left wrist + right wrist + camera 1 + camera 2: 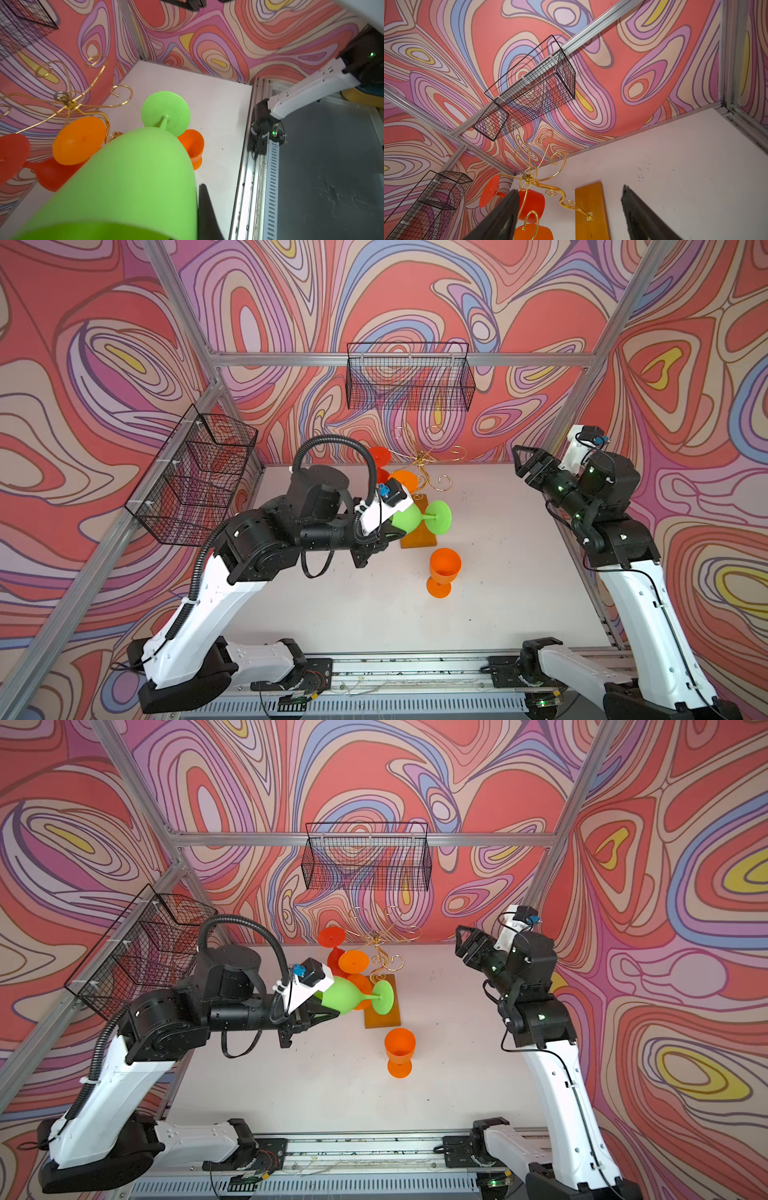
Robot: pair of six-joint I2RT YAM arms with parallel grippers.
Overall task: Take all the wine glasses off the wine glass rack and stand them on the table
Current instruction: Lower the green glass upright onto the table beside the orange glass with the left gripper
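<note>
Robot laboratory test cell. A white table stands inside an aluminium frame lined with swirl-printed wall panels. The left arm and the right arm are mounted on a metal rail along the near edge, beside an exposed circuit board. A far basket and a left basket, both black wire, are tied to the frame.
</note>
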